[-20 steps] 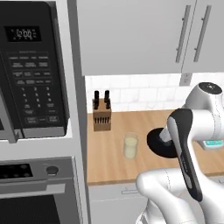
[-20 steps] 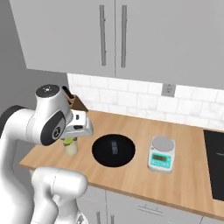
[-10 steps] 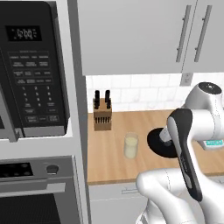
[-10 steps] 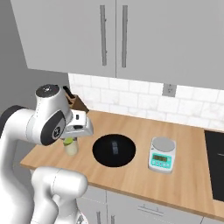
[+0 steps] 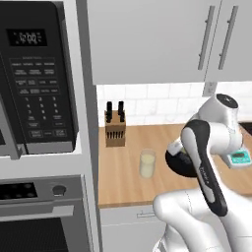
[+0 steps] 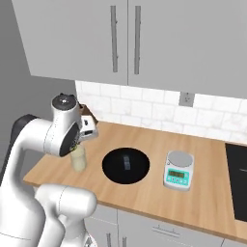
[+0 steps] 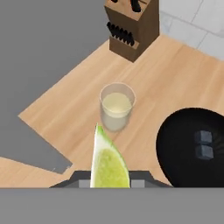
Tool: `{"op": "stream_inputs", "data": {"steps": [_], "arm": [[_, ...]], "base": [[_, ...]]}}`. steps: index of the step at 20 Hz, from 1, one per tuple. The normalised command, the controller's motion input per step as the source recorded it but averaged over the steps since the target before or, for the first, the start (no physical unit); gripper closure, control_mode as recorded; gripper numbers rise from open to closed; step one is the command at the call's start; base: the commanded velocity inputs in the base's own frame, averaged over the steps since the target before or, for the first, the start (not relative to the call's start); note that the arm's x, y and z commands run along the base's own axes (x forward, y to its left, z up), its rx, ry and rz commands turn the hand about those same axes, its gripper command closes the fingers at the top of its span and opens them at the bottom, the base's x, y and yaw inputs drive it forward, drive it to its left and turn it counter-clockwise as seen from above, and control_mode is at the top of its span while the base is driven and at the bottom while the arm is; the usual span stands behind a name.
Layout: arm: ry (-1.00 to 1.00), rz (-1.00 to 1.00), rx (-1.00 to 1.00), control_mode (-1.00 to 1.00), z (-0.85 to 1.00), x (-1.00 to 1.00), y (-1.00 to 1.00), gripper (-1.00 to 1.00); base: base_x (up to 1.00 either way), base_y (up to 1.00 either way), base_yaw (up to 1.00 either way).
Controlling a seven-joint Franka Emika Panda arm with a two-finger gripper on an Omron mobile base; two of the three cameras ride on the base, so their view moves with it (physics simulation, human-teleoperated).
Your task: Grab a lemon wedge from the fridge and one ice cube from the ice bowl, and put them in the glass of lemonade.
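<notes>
Right now I am looking along the hand view and seeing the lemon wedge [image 7: 108, 164] standing at the bottom centre of the frame, its pointed tip reaching upward. The gripper [image 7: 109, 180] is clenching it between its jaws, whose dark tips are just peeking out at either side of the wedge's base.

Just above the wedge's tip in that view, the glass of lemonade [image 7: 117, 106] is sitting upright on the wooden counter [image 7: 175, 74], pale liquid showing inside. At the lower right of the frame the ice bowl [image 7: 183, 144] is lying as a wide black dish, with two small grey ice cubes [image 7: 203, 144] resting in it one above the other. At the top centre the wooden knife block [image 7: 131, 26] is standing near the counter's back edge.

From the left base view I am seeing the glass [image 5: 147, 164] at centre frame, the knife block [image 5: 115, 129] up and to its left, and the bowl [image 5: 178, 165] partly hidden behind the white arm.

From the right base view the bowl [image 6: 126, 165] is lying at centre frame, the glass [image 6: 78, 159] is peeking out at its left below the arm, and a small scale [image 6: 178, 170] with a teal display is sitting to the bowl's right.
</notes>
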Motion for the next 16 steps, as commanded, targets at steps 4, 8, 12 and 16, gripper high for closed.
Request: {"op": "stream_inputs", "data": {"steps": [4, 8, 12, 16], "arm": [[0.08, 0.01, -0.06, -1.0, -0.06, 0.49, 0.19, 1.0], [0.03, 0.01, -0.01, -1.0, -0.33, 0.51, 0.04, 1.0], [0.0, 0.01, -0.04, -1.0, -0.53, 0.37, 0.23, 1.0], [0.01, 0.0, -0.08, -1.0, -0.41, 0.14, 0.33, 1.0]], "base": [[0.0, 0.0, 0.0], [0.0, 0.0, 0.0], [0.0, 0.0, 0.0], [0.0, 0.0, 0.0]]}}
